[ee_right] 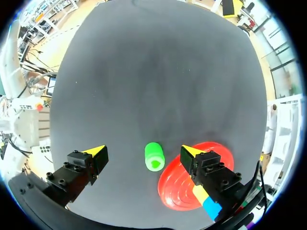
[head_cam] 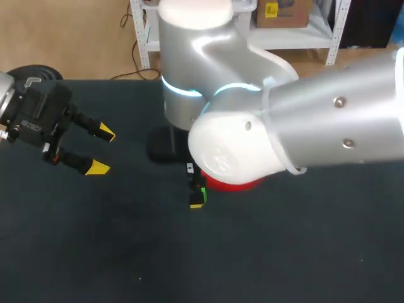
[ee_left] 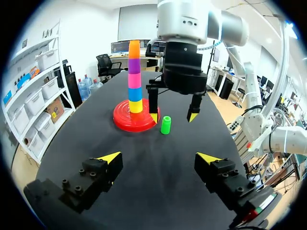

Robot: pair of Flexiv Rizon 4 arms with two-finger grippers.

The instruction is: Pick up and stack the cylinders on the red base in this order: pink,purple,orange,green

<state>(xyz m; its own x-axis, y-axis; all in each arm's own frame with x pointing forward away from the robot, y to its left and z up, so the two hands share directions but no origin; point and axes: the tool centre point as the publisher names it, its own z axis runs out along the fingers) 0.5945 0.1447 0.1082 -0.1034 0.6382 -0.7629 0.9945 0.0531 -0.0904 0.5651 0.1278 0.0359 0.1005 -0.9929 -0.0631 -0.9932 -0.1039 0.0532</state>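
The red base (ee_left: 125,121) holds a tower of yellow, blue, pink, purple and orange cylinders (ee_left: 134,76). A green cylinder (ee_left: 165,125) stands upright on the table right beside the base. My right gripper (ee_left: 173,117) hangs open over it, one finger on each side and neither touching. In the right wrist view the green cylinder (ee_right: 154,156) lies between the open fingers of the right gripper (ee_right: 142,151), with the red base (ee_right: 175,189) beside it. My left gripper (head_cam: 101,150) is open and empty at the far left, well away from the stack. In the head view my right arm hides most of the red base (head_cam: 235,185).
The table is covered with a dark cloth (head_cam: 126,252). The right arm's thick silver wrist points straight down, with the black gripper hanging just beside the base. The bulky right elbow (head_cam: 240,145) hangs over the table's middle.
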